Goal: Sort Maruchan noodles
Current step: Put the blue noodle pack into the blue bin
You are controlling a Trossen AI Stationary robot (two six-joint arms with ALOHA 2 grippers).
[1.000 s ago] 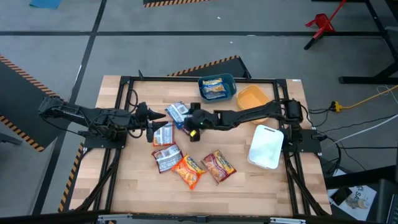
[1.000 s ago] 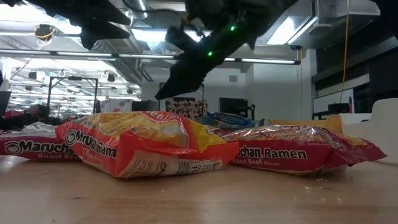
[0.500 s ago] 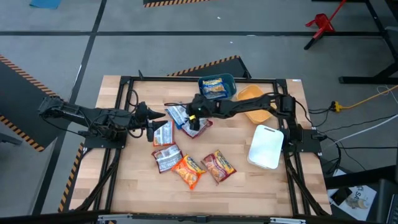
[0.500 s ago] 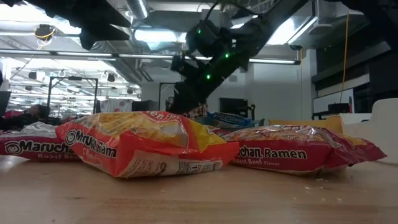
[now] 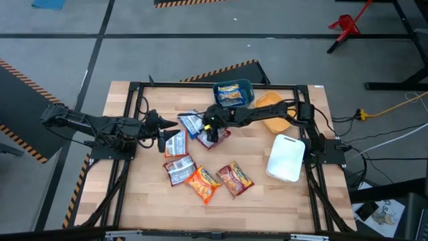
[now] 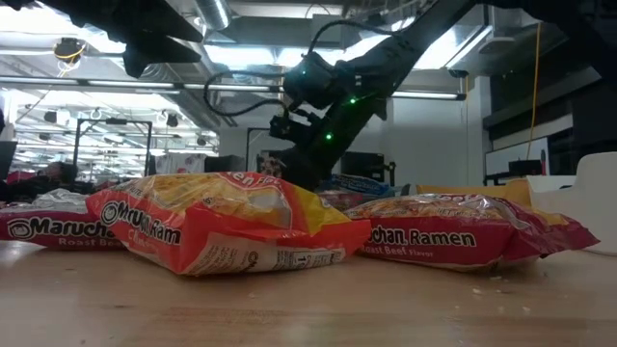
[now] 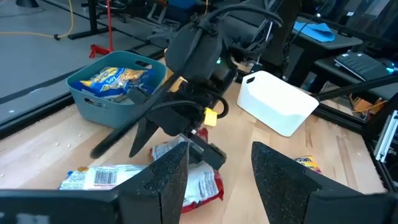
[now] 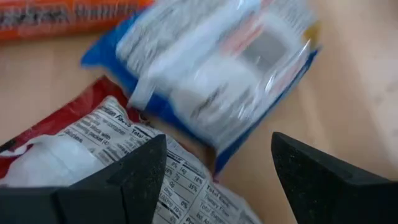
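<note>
Several Maruchan packets lie flat on the wooden table. A red-and-white packet [image 5: 215, 136] and a blue-and-white one [image 5: 191, 122] lie mid-table. My right gripper [image 5: 210, 131] is open and points down over the red-and-white packet [image 8: 99, 149], with the blue packet [image 8: 217, 68] just beyond its fingers. My left gripper [image 5: 162, 138] is open and waits level beside another red-and-silver packet [image 5: 176, 143]. Nearer the front lie a red-and-silver packet [image 5: 178, 169], an orange one [image 5: 202, 183] and a red one [image 5: 234, 177]. My right gripper has its fingertips [image 7: 198, 148] low over the red-and-white packet [image 7: 198, 182], coming from above and slanting from the table's right. I cannot tell whether they touch it. The packet lies flat on the table.
A teal bin [image 5: 244, 86] at the far edge holds a blue-and-yellow packet [image 5: 231, 96]. An orange bin [image 5: 272, 106] stands beside it, and a white bin [image 5: 286, 157] sits at the right. Bare wood lies along the near edge [image 5: 267, 207].
My right gripper has tipped its fingers downward and come down from well above the packets to just over the red-and-white one, its arm arching up behind it. The packets and my left arm have kept still.
</note>
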